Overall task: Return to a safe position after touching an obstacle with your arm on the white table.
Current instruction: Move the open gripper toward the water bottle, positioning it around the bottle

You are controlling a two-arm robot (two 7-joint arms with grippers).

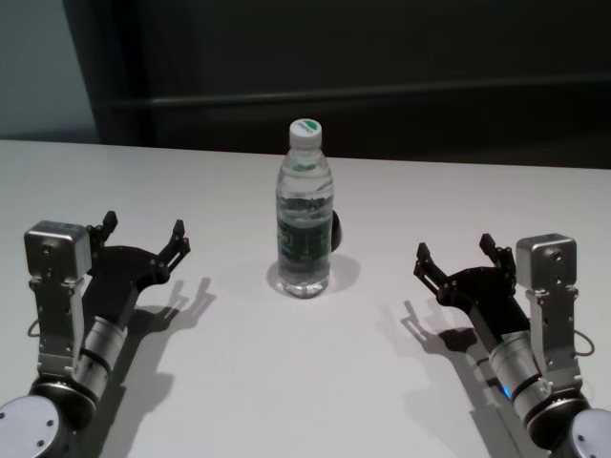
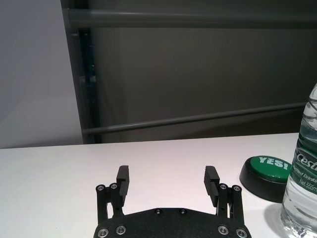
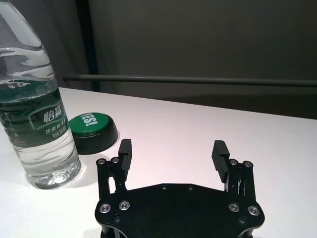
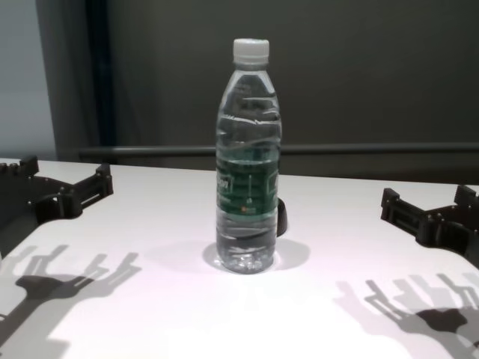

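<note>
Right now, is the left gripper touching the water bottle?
Apart. The head view shows bare white table between the open left gripper and the upright water bottle; the right gripper is also clear.

left gripper (image 1: 143, 236), right gripper (image 1: 454, 257), fingers spread

A: What sort of place is this looking like?
B: A robot test lab or demo room. A plain white surface (image 1: 458, 191) is sitting before a dark panelled wall (image 4: 359, 75) with a horizontal rail (image 2: 198, 119).
A: Anything homely showing?
B: Just a bottle (image 1: 305, 219) and a green-topped button puck (image 3: 92, 131).
</note>
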